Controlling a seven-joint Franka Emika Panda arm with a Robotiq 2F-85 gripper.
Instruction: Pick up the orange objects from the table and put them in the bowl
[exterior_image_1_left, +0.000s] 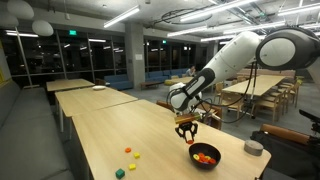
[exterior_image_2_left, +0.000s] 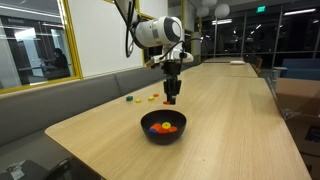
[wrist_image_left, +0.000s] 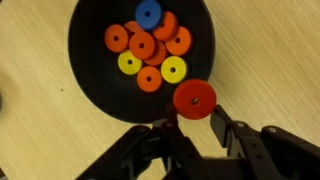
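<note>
The black bowl (wrist_image_left: 88, 62) holds several orange discs (wrist_image_left: 142, 44), two yellow ones and a blue one. It also shows in both exterior views (exterior_image_1_left: 205, 161) (exterior_image_2_left: 163, 137) on the pale wood table (exterior_image_1_left: 110, 130) (exterior_image_2_left: 230, 110). My gripper (wrist_image_left: 195, 122) hangs above the table just beside the bowl's rim (exterior_image_1_left: 187, 131) (exterior_image_2_left: 171, 98). Its fingertips close on the edges of a red-orange disc (wrist_image_left: 195, 98), held flat over the rim.
Two small yellow pieces (exterior_image_1_left: 131, 153) and a green piece (exterior_image_1_left: 119, 172) lie on the table away from the bowl; they also show in an exterior view (exterior_image_2_left: 140, 98). A grey round container (exterior_image_1_left: 254, 147) stands past the bowl. Pale tables with chairs stand behind.
</note>
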